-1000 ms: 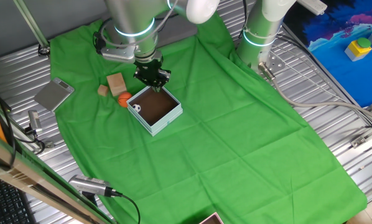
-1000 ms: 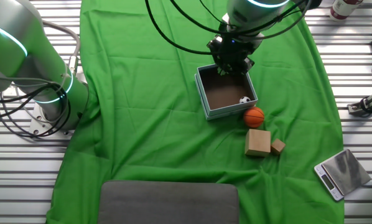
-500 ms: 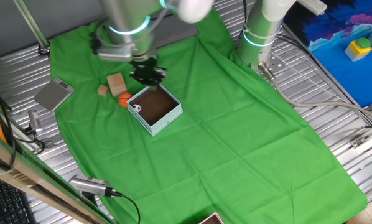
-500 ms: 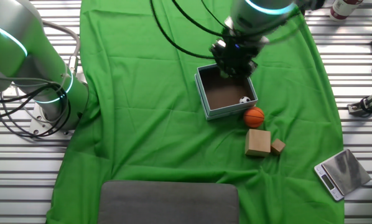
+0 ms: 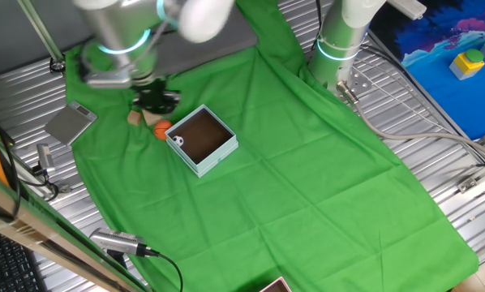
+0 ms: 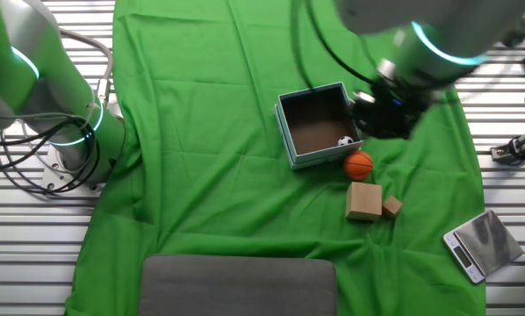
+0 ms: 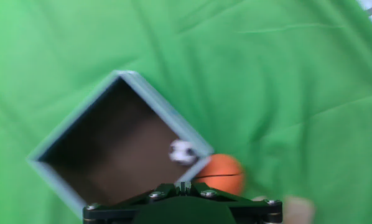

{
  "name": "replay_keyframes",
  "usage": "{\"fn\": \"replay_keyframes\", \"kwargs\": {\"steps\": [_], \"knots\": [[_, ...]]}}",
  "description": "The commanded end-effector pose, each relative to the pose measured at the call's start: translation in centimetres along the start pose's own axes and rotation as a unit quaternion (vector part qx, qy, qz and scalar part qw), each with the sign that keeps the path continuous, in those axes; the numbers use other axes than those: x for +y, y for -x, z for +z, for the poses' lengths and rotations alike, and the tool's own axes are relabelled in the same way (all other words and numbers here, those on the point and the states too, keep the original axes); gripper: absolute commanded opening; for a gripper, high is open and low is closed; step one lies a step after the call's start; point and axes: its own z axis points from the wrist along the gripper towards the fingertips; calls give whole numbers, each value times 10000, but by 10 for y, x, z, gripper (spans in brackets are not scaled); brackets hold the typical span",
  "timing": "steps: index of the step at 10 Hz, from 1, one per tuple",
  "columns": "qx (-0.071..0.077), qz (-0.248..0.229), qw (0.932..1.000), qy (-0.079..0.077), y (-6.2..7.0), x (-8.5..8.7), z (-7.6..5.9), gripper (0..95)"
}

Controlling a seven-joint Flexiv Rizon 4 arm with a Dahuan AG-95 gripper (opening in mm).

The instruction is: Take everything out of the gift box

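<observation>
Hand view: soccer ball (image 7: 183, 151) in gift box (image 7: 120, 146), basketball (image 7: 221, 174) outside.

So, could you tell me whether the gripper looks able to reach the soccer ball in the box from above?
Probably yes: the soccer ball sits uncovered in a corner of the open box, though the walls there may crowd the jaws.

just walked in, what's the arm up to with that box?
It is moving away from the gift box. The orange basketball and two wooden blocks already lie on the green cloth beside the box. The small soccer ball is still inside, in one corner. The gripper is blurred with motion, off the box's side near the removed items; it is closed and holding nothing.
</observation>
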Motion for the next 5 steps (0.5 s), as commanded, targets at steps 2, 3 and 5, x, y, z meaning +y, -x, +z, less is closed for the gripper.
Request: {"fn": "replay_keyframes", "kwargs": {"steps": [2, 3, 5], "knots": [[78, -189, 9998, -29, -1, -37, 26, 0], [85, -187, 9998, -28, -2, -36, 26, 0], [53, 23, 10000, 70, -2, -36, 26, 0]]}}
